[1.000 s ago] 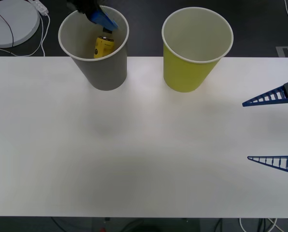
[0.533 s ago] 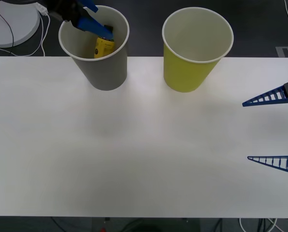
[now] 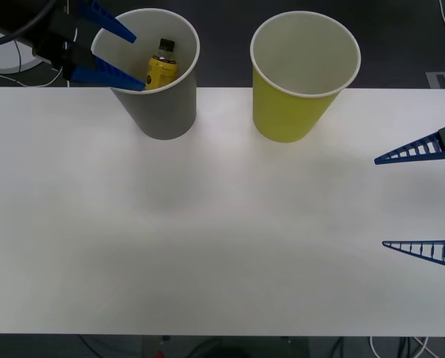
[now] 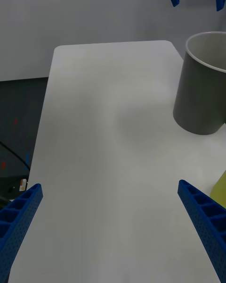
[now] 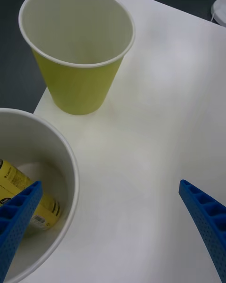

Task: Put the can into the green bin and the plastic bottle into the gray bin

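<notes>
Jaws spread wide on the left gripper [image 3: 118, 56], still above the gray bin [image 3: 157, 108].
A second ago it was open above it too; the plastic bottle [image 3: 160, 67] lies inside alone, that half done. The green bin [image 3: 297, 112] looks empty, and the right gripper [image 3: 417, 201] waits, splayed.

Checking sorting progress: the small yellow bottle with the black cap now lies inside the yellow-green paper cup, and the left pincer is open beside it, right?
Not quite. The small yellow bottle with the black cap lies inside the gray paper cup, as the front view shows. The yellow-green paper cup holds nothing. The left pincer is indeed open.
</notes>
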`<action>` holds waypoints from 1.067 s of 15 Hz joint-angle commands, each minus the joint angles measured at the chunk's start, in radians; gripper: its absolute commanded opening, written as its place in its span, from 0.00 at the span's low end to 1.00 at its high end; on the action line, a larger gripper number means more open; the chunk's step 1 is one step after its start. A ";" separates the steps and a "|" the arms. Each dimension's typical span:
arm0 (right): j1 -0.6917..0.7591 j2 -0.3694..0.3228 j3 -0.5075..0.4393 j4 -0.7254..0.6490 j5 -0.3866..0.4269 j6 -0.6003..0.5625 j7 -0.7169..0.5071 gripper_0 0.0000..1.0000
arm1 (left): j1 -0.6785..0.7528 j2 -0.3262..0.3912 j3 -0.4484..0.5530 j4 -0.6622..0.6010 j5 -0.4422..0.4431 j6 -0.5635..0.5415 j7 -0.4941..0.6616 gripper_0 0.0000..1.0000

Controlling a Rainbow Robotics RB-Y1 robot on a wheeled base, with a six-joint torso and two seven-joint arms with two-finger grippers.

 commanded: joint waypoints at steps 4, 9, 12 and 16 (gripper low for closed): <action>0.000 0.000 0.000 0.000 0.000 0.000 0.000 1.00 | 0.224 0.021 0.178 -0.153 -0.040 0.073 -0.022 1.00; 0.000 0.000 0.000 0.000 0.000 0.000 0.000 1.00 | 0.545 -0.100 0.524 -0.322 -0.267 0.048 0.096 1.00; 0.000 0.000 0.000 0.000 0.000 0.000 0.000 1.00 | 0.654 -0.094 0.618 -0.480 -0.333 0.051 0.191 1.00; 0.000 0.000 0.000 0.000 0.000 0.000 0.000 1.00 | 0.819 -0.089 0.748 -0.632 -0.332 0.051 0.184 1.00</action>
